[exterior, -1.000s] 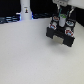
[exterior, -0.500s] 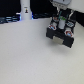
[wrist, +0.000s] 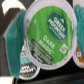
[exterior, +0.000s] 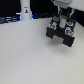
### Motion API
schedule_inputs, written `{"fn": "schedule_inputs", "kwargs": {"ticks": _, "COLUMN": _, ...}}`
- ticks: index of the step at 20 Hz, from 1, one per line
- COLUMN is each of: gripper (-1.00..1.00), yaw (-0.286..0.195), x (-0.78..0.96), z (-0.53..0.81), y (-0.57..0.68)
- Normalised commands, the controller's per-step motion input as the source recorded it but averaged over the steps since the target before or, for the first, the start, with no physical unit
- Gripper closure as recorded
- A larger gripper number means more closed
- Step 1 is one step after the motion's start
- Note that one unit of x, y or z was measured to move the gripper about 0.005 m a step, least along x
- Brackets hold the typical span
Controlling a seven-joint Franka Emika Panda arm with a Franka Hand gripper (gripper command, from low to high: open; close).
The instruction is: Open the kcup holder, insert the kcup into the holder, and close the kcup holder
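From the exterior view's left we pass a tall white post [exterior: 24, 9] at the table's far edge, well apart from the work, then bare white table [exterior: 25, 55], before reaching our gripper [exterior: 61, 19] poised directly over the kcup holder [exterior: 63, 35], the black box with its tray of round slots showing pods already seated. In the wrist view the kcup [wrist: 47, 33] fills the frame, its green foil top facing the camera, clamped between our teal finger pads [wrist: 16, 31], one on each flank; the hand is closed around it and carrying it. Beneath the gripper and just beside the held pod lie two other pods [wrist: 29, 63] in the tray. We judge the tray already slid out, and the coming move a straight descent: the pod's axis points down toward the holder, so the open slot must sit squarely under the hand. Which slot is free we cannot tell.
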Motion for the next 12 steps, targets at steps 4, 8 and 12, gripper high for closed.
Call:
{"fn": "schedule_inputs", "kwargs": {"ticks": 4, "gripper": 1.0, "yaw": 0.001, "x": -0.01, "z": -0.08, "y": -0.05}}
{"fn": "schedule_inputs", "kwargs": {"ticks": 8, "gripper": 1.0, "yaw": 0.002, "x": 0.0, "z": -0.09, "y": -0.02}}
{"fn": "schedule_inputs", "kwargs": {"ticks": 12, "gripper": 1.0, "yaw": -0.019, "x": 0.0, "z": 0.2, "y": -0.16}}
